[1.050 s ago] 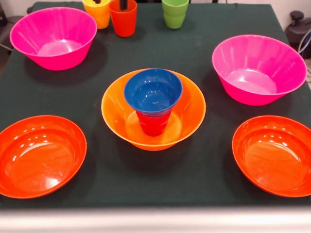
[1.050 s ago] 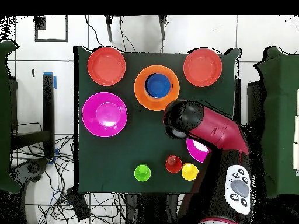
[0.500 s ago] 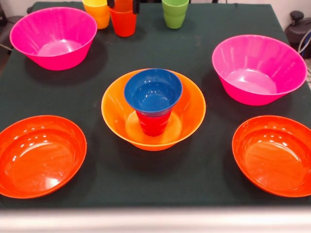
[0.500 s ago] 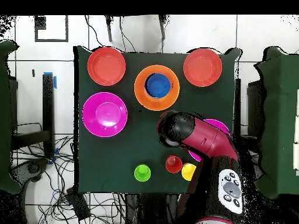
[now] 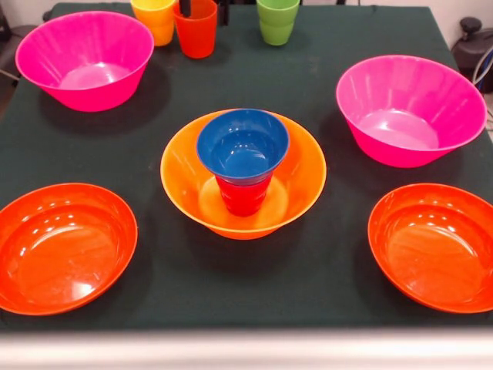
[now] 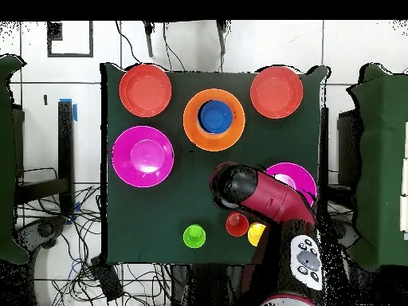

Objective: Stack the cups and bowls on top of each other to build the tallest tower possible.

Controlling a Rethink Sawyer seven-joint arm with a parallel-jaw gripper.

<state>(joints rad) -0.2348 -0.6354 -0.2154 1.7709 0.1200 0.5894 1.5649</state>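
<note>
In the front view, the tower (image 5: pixel 243 173) is seen at the middle of the counter (image 5: pixel 308 116): a large orange bowl (image 5: pixel 300 181), a red cup (image 5: pixel 243 196) inside it, and a small blue bowl (image 5: pixel 243 146) on the cup. The orange cup (image 5: pixel 196 29) is flanked by dark gripper (image 5: pixel 202 8) tips at the far edge; a grip cannot be told.

In the overhead view, the arm's hand is seen beside the orange cup (image 6: pixel 237 225).

The large orange plastic bowl (image 5: pixel 243 173) sits at the centre of the dark green table (image 5: pixel 308 116). The red plastic cup (image 5: pixel 243 195) stands inside it. The small blue plastic bowl (image 5: pixel 243 145) rests on that cup. Two deep pink plastic bowls (image 5: pixel 85 58) flank behind, two shallow red-orange plastic bowls (image 5: pixel 65 247) flank in front.
</note>
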